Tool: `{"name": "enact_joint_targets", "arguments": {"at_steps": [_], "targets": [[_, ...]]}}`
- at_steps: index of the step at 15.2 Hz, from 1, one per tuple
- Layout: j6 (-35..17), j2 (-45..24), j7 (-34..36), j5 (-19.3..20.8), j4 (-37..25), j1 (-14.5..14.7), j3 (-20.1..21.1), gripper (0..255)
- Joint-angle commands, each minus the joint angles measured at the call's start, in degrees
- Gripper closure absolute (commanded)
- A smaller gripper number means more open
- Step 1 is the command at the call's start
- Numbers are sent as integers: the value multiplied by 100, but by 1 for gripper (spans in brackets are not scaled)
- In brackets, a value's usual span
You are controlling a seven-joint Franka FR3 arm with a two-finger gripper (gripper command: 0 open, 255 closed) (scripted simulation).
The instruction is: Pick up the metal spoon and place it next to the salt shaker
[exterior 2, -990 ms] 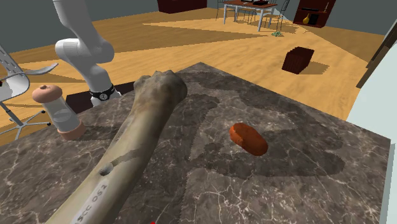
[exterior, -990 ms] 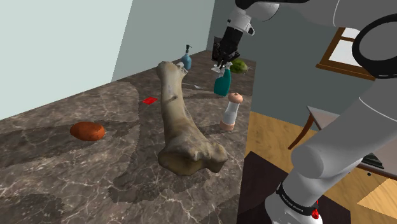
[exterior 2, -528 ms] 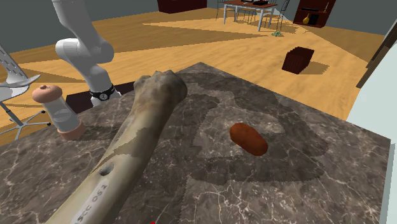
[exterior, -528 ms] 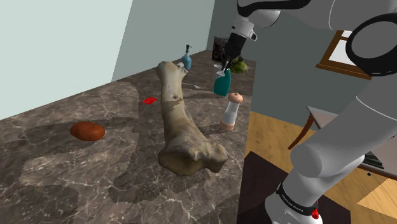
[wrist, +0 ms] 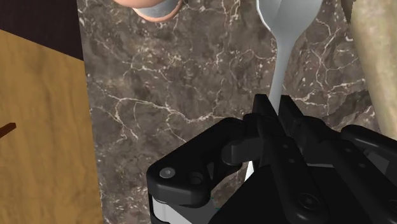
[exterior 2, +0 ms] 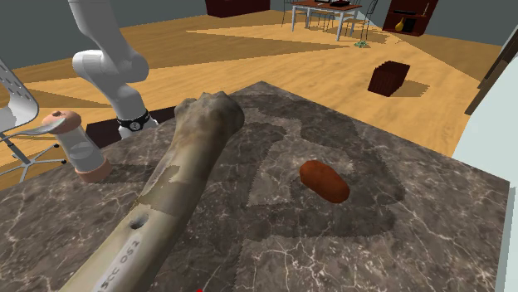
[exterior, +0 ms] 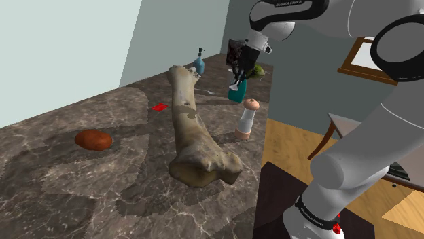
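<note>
My black gripper (exterior: 236, 76) hangs above the far end of the marble counter (exterior: 122, 183), shut on the handle of a grey metal spoon (wrist: 285, 25). The fingers (wrist: 262, 113) clasp the thin handle, and the bowl points away from the hand. The spoon's bowl (exterior: 234, 86) shows pale just below the hand. The salt shaker (exterior: 246, 120), white with a tan cap and base, stands upright near the counter's edge, nearer the stand than the gripper. From across the counter the spoon (exterior 2: 33, 126) hovers level with the shaker's cap (exterior 2: 65, 122). The shaker (wrist: 150, 6) lies ahead of the fingers.
A big bone (exterior: 193, 132) lies lengthwise along the counter, beside the shaker. Behind the gripper stand a teal bottle (exterior: 238, 94), a blue dispenser (exterior: 198, 65) and a green object (exterior: 255, 70). A red-brown lump (exterior: 93, 140) and a small red piece (exterior: 159, 106) lie further off.
The hand has turned and come down a little with the spoon. In the second exterior view the spoon has sunk from above the shaker to the height of its cap.
</note>
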State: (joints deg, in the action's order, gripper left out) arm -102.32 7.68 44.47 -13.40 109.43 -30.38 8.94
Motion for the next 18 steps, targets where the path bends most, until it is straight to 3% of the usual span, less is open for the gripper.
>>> {"name": "enact_joint_targets", "arguments": {"at_steps": [1, 18], "targets": [[-158, -6, -19, -8, 150, 8, 11, 255], [-1429, -225, -253, -92, 1222, 42, 60, 255]]}}
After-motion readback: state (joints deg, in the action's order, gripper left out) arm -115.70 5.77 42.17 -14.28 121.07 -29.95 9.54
